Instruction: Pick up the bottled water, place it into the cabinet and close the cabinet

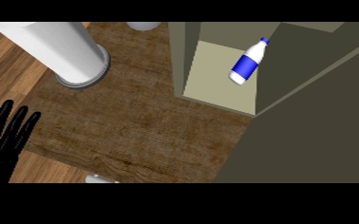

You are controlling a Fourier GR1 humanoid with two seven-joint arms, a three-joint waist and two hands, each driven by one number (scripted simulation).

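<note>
water bottle [247, 62] of white plastic, blue cap and blue label band — print unreadable — stands upright inside the open olive-grey cabinet [210, 80], cap up. black left hand [10, 142] rests released at the left edge.

Black left hand [10, 142] resting open at view's left edge, below mid-height. Fingers [21, 123] pointing toward view's top, lying straight and fanning slightly apart, touching nothing. Frame edge cutting hand: only fingers and narrow strip of palm showing.
</note>
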